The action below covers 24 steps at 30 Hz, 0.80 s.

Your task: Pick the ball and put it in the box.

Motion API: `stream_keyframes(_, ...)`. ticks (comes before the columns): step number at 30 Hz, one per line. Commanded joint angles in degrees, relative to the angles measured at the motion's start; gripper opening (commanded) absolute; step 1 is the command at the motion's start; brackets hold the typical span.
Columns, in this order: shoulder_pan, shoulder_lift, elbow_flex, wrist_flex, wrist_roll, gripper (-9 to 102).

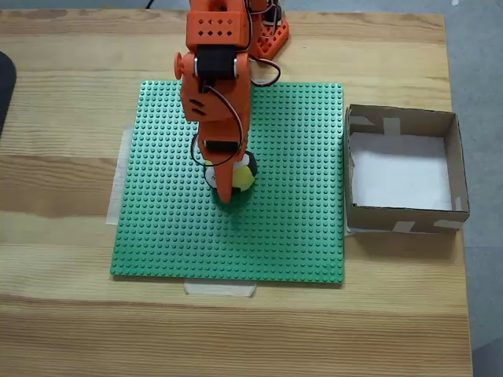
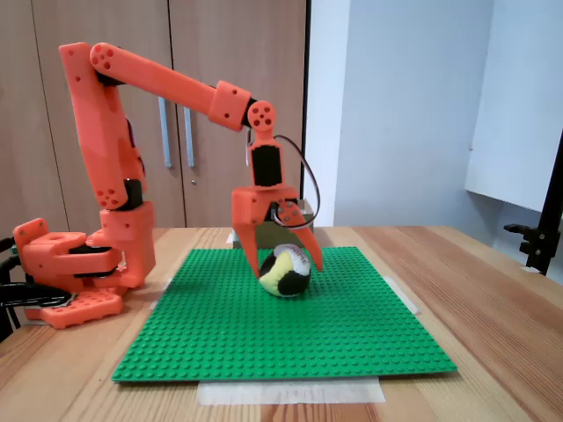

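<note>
Reaching down over the green studded baseplate (image 1: 275, 228), orange arm's gripper (image 2: 283, 265) straddles the ball (image 2: 284, 272), jaws spread around it; firm grip unclear. Ball sits mid-plate. Box (image 1: 458, 161) lies well right on the wooden table (image 1: 63, 188) in a fixed view.

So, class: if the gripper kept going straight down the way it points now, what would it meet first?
The ball. The gripper points down with its fingers straddling it, so the ball probably comes before the green baseplate.

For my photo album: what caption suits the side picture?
Orange arm's open gripper straddles a ball on a green studded mat.
</note>
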Motion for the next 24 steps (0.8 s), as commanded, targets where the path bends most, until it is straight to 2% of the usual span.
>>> stream_keyframes(1,-0.26,0.35,-0.35,-0.7,0.62,46)
stream_keyframes(14,-0.35,0.35,-0.35,-1.32,0.88,45)
stream_keyframes(15,-0.35,0.35,-0.35,-1.58,0.97,43)
stream_keyframes(16,-0.35,0.35,-0.26,-2.29,0.88,34)
stream_keyframes(17,-0.35,0.35,0.18,-3.52,-0.26,17)
stream_keyframes(18,-0.53,0.35,0.44,-4.83,-1.23,5)
stream_keyframes(24,0.26,0.44,0.97,-8.44,-0.62,-1)
